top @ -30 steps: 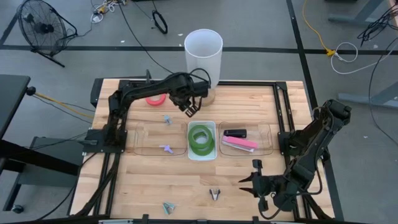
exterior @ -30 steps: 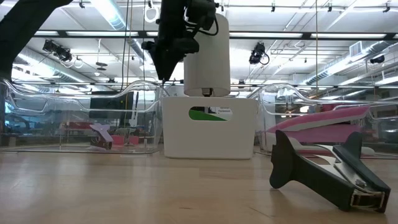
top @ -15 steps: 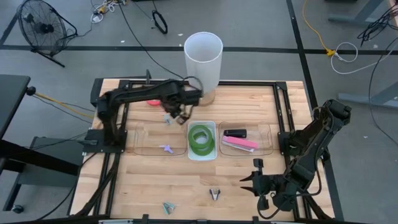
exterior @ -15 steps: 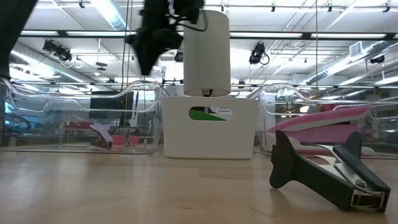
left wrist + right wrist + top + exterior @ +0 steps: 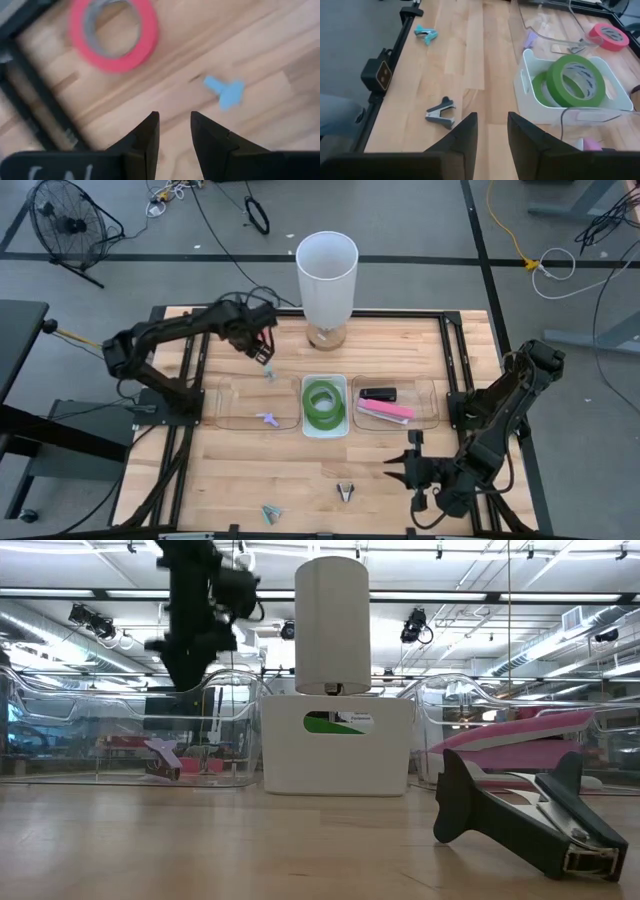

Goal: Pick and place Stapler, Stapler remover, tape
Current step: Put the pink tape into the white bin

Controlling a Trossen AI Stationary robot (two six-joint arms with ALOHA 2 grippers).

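A pinkish red tape roll (image 5: pixel 114 35) lies flat on the wood at the table's far left, with a blue staple remover (image 5: pixel 225 91) close by. My left gripper (image 5: pixel 175 125) hangs open above the bare wood between them, pointing down and holding nothing. Two green tape rolls (image 5: pixel 324 402) sit in the white bin (image 5: pixel 324 430). A black stapler (image 5: pixel 378 393) and a pink stapler (image 5: pixel 385 411) lie in the right clear tray. A purple staple remover (image 5: pixel 267 419) lies in the left clear tray. My right gripper (image 5: pixel 490 130) waits open above the near right.
A tall white cylinder (image 5: pixel 327 275) stands at the far edge behind the bin. A dark staple remover (image 5: pixel 346 492) and a teal one (image 5: pixel 270 512) lie loose near the front edge. Black frame rails (image 5: pixel 455 360) run along the table's sides.
My left gripper has swung from beside the white cylinder toward the table's left edge and sunk a little; it now hangs over the red tape roll and the blue staple remover. Nothing on the table has moved.
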